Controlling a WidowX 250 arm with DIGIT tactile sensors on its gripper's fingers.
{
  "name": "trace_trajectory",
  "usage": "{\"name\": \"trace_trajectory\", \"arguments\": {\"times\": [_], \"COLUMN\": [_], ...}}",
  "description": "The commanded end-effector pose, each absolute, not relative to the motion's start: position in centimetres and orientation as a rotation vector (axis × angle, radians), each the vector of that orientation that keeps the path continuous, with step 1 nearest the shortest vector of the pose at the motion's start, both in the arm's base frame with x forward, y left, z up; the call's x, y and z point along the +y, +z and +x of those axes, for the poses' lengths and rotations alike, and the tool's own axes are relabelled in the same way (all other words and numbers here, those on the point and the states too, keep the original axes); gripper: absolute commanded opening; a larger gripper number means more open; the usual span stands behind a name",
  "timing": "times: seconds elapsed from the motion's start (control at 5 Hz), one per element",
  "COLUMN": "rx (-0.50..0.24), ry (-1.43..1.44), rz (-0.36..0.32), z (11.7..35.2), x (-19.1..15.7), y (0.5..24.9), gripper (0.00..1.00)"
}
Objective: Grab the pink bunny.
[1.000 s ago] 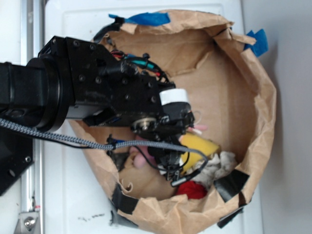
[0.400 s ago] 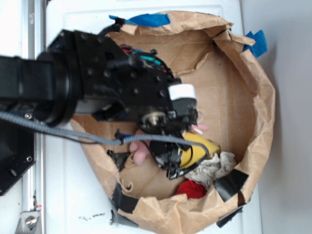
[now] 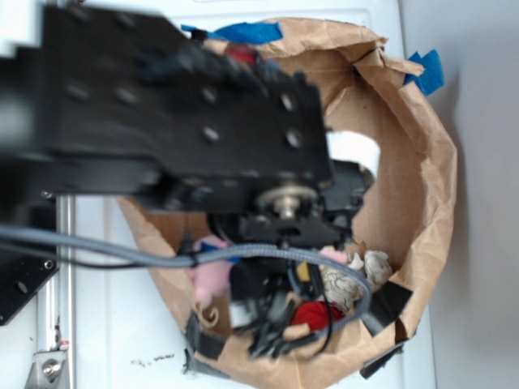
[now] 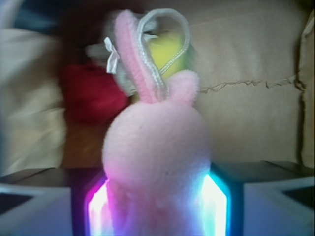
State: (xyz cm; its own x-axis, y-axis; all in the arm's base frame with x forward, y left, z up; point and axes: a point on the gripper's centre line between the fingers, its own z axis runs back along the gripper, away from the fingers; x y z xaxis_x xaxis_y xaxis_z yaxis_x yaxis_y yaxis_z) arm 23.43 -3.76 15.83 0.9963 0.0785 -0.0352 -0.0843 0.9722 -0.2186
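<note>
One small pale-pink fuzzy plush bunny, pinched between our black gripper's jaws, near side of the crumpled brown paper bin; grab apparently made, lift-out remaining

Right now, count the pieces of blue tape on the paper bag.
2 visible: one blue tape on the bag's top rim, another at its upper right edge. The arm may hide more.
</note>
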Motion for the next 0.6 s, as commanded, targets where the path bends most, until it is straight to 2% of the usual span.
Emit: {"name": "trace_trajectory", "arguments": {"times": [0.0,0.4], "rx": [-0.119,-0.165], "ry": [0.059,0.124], "rz": [-0.234,-0.204], "z": [23.9,25.0], "x": [-1.1,0.8], "y": [21.6,22.5], "gripper": [0.0,0.0]}}
